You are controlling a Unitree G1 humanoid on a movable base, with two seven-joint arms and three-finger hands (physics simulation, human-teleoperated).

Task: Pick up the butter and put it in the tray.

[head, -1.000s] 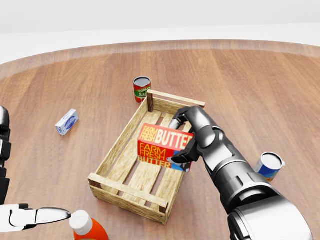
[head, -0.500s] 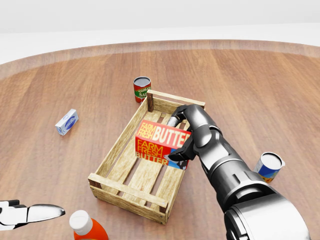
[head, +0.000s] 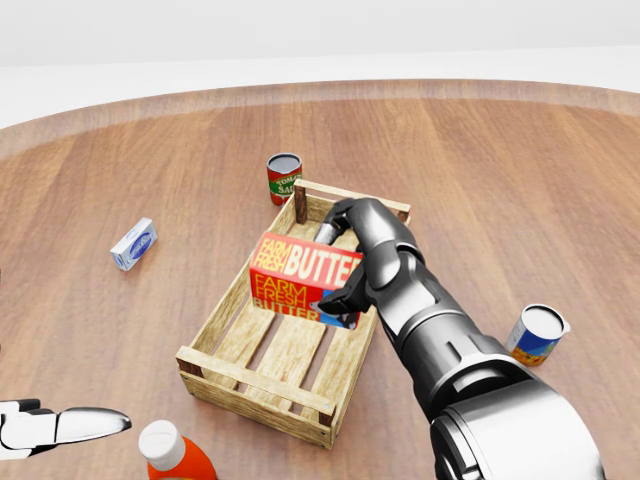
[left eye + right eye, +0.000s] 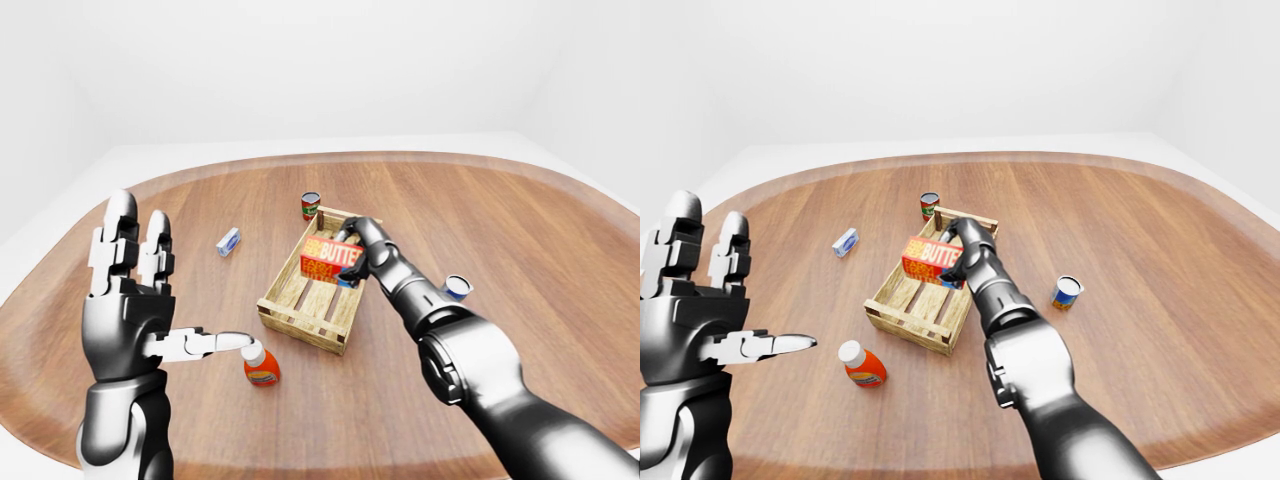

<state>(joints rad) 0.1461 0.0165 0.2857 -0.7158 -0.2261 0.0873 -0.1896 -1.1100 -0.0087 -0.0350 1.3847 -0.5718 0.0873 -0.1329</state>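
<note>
The butter (image 3: pixel 300 277), a red and orange box, is clasped in the right hand (image 3: pixel 362 262), whose fingers wrap its right end, and is held tilted above the wooden tray (image 3: pixel 228 301) toward its upper end in the head view. Beyond the tray's upper corner stands a red can (image 3: pixel 284 178); a blue-labelled can (image 3: pixel 537 333) stands well to its right. The left hand (image 4: pixel 135 290) is raised left of the tray, fingers spread and holding nothing.

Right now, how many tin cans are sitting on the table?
2. A red tomato can stands just past the wooden crate's far corner, and a blue can stands to the crate's right in the head view. None looks hidden.
</note>
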